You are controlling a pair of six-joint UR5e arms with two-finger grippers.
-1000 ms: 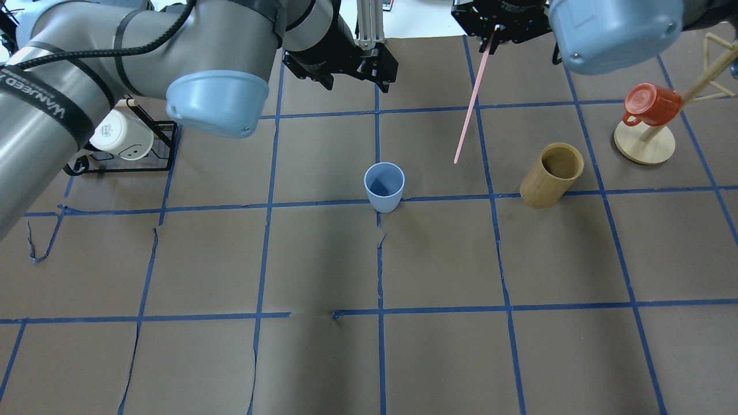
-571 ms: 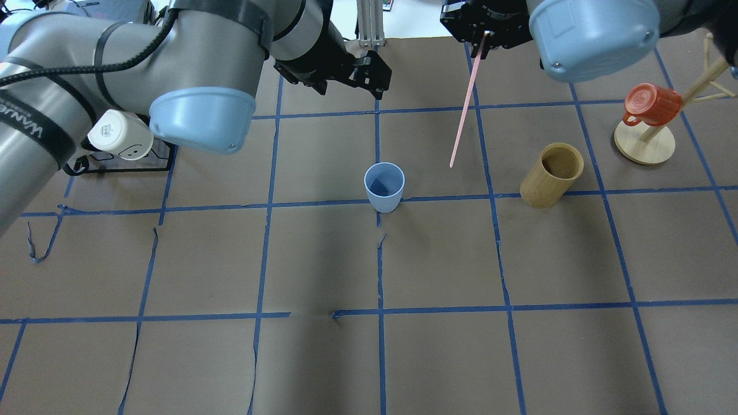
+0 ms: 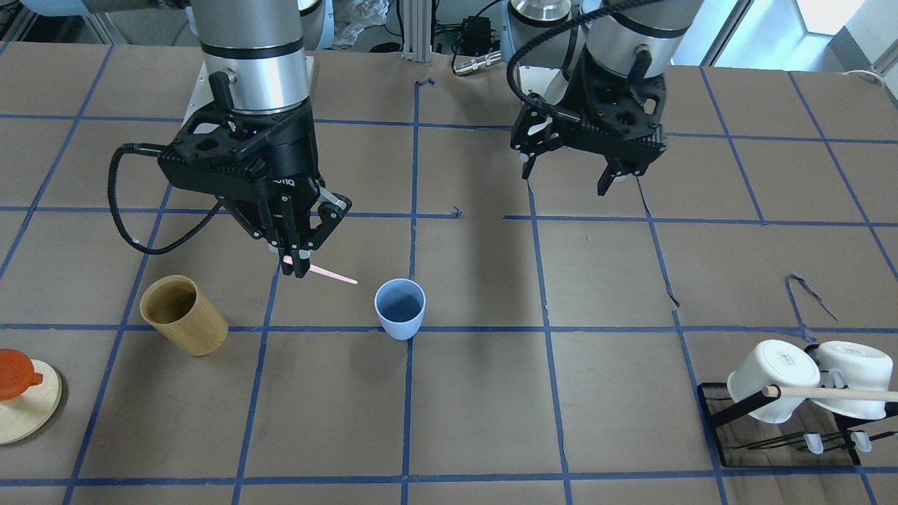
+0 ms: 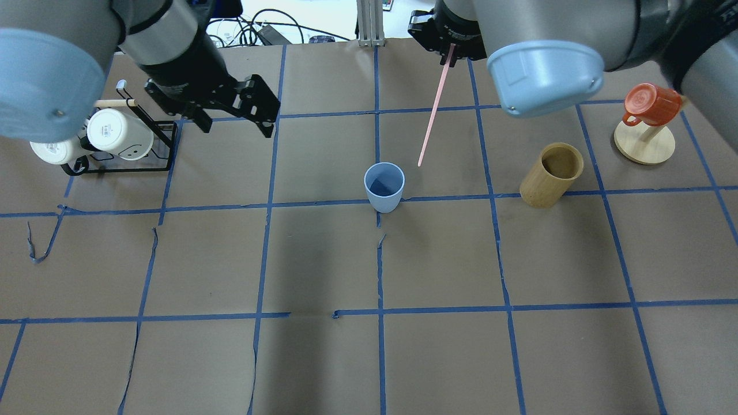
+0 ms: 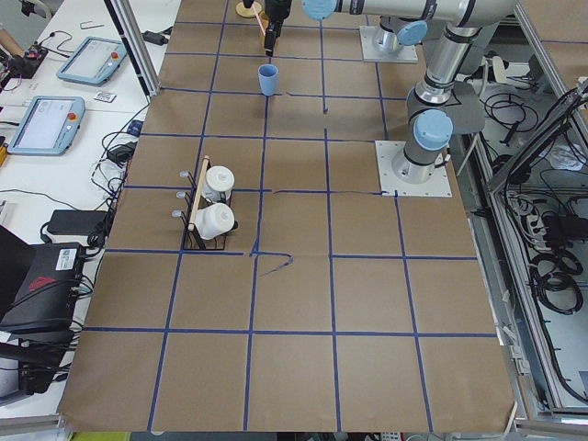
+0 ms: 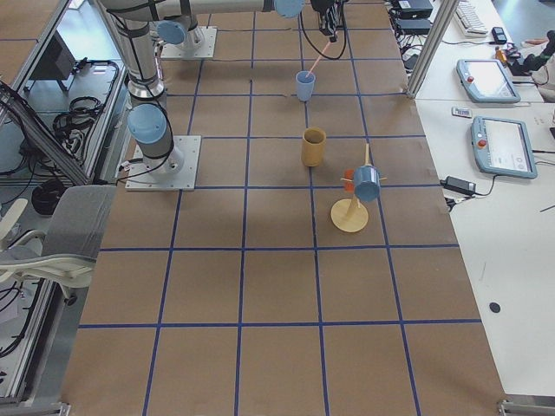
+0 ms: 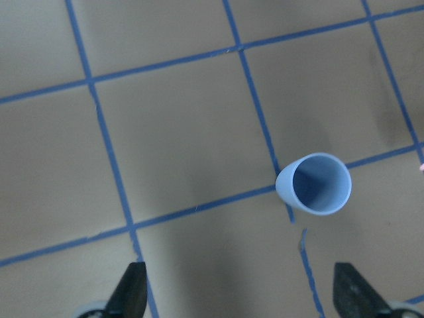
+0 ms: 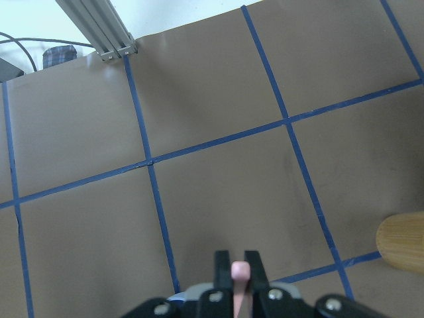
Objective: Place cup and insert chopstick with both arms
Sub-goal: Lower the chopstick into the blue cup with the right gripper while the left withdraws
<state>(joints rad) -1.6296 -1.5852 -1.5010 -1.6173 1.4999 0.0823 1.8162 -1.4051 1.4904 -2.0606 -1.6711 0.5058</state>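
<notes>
The light blue cup (image 4: 384, 187) stands upright and empty at the table's middle; it also shows in the front view (image 3: 400, 308) and the left wrist view (image 7: 315, 184). My right gripper (image 4: 451, 55) is shut on the top of the pale pink chopstick (image 4: 433, 112). The stick hangs tilted, with its lower tip just right of and beyond the cup, outside it. The front view shows this gripper (image 3: 295, 266) and the stick (image 3: 333, 275) left of the cup. My left gripper (image 4: 236, 124) is open and empty, above the table to the cup's left.
A tan wooden cylinder (image 4: 550, 176) stands right of the cup. A red mug (image 4: 651, 105) hangs on a wooden stand (image 4: 644, 144) at the far right. A black rack (image 4: 118, 164) with white mugs (image 4: 118, 134) sits at the far left.
My right gripper has moved left with the chopstick, bringing its lower tip closer to the cup. My left gripper has moved left, away from the cup.
</notes>
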